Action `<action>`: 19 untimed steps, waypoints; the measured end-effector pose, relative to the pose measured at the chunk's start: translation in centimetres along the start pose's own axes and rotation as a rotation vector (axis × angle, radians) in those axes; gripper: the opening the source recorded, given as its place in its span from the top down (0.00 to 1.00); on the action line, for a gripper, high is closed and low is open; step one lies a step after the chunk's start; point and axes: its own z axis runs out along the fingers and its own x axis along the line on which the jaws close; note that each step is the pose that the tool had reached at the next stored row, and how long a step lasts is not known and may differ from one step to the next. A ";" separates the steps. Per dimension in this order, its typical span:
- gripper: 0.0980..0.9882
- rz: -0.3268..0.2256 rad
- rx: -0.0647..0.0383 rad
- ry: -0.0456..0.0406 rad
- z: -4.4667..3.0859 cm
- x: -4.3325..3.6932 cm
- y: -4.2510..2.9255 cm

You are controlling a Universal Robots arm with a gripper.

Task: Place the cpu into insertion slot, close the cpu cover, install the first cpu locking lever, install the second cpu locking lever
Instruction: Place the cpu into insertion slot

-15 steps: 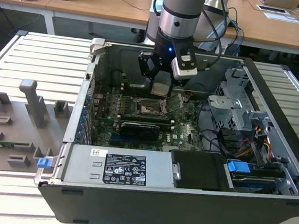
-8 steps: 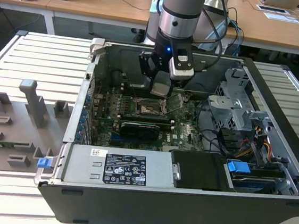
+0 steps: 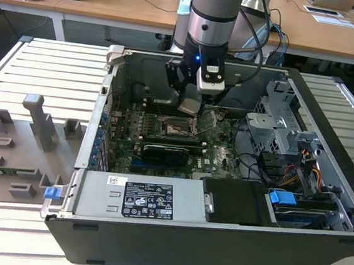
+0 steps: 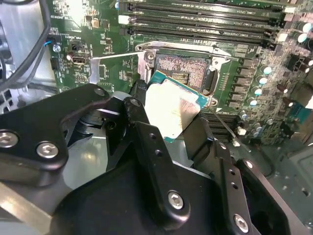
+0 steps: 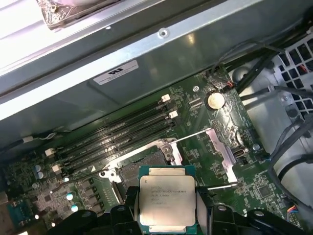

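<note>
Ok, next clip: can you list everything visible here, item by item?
cpu: one, silvery top, held near the insertion slot.
insertion slot: one, dark frame, brownish pins, empty.
cpu cover: one, grey metal, swung open beside the slot.
locking levers: two, thin silver, released.
motherboard: one, green, inside the case.
memory slots: several, long black, beside the slot.
black card: one, across the motherboard.
computer case: one, dark, open, on the table.
slatted table: one, pale grey.
fixture tray: one, grey, exterior view's left of the case.
gripper: one, black, shut on the cpu.
arm: one, silver-grey, over the case.
</note>
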 end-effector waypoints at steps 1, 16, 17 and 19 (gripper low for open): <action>0.50 0.016 0.000 -0.0011 0.01 0.00 0.00; 0.50 0.192 0.001 -0.0139 0.07 0.00 0.00; 0.50 0.202 0.001 -0.0147 0.07 0.00 -0.01; 0.50 0.222 0.002 -0.0164 0.07 0.00 -0.01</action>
